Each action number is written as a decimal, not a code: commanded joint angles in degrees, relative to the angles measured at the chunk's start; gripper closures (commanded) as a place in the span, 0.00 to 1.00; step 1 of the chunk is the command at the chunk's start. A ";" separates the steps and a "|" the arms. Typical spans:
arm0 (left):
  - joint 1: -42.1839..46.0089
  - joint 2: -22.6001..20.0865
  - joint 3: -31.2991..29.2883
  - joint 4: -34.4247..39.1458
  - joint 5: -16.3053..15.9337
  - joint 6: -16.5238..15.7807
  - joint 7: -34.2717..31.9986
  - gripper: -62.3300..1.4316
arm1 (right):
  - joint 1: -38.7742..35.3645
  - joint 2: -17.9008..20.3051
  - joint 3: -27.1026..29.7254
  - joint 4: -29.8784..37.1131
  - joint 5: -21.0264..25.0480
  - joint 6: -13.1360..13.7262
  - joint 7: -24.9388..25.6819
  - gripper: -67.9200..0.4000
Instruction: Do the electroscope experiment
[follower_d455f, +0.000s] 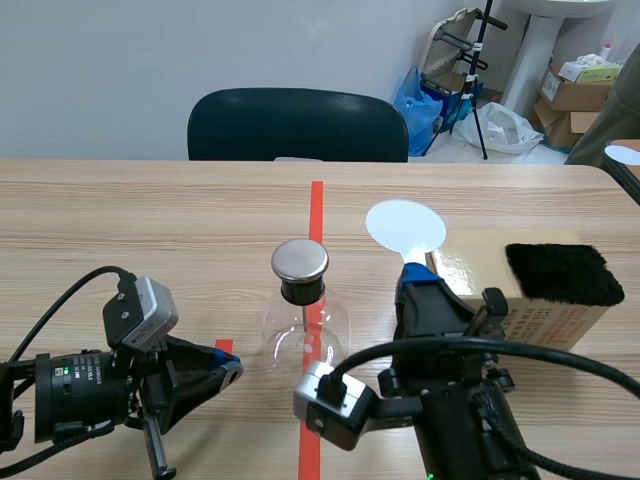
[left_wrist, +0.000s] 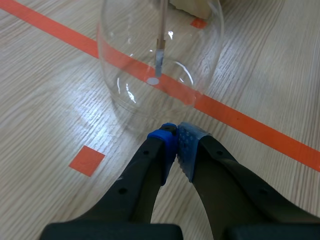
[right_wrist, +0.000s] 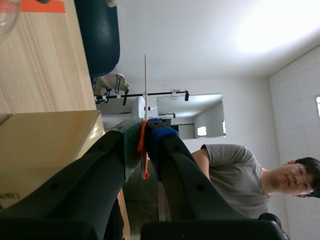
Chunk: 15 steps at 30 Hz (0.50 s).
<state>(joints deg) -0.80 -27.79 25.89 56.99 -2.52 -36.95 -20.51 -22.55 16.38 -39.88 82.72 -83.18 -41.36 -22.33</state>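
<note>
Scene view's right gripper (follower_d455f: 413, 283) clamps a thin white round-headed paddle (follower_d455f: 404, 228), long axis pointing up-frame; left gripper (follower_d455f: 232, 368) closed, empty.

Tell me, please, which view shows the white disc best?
The scene view: the white disc shows its whole face, held in the right gripper. The right wrist view catches only its thin edge; the left wrist view misses it.
</note>
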 joint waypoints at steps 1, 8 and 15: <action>-0.20 0.00 -0.17 1.18 -0.81 0.35 -0.72 0.93 | 0.31 0.46 0.04 0.94 -0.52 -3.50 -0.02 0.98; -0.35 0.15 -0.17 1.18 -0.83 0.39 -0.70 0.93 | 0.33 0.46 0.04 0.94 -0.52 -3.50 -0.02 0.98; -0.35 0.37 -0.17 1.20 -0.85 0.79 -1.36 0.93 | 0.33 0.44 0.04 0.94 -0.52 -3.50 -0.02 0.98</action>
<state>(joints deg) -0.80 -27.77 25.85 56.99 -2.59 -36.10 -20.53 -22.74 16.38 -39.88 82.72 -83.61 -41.36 -22.33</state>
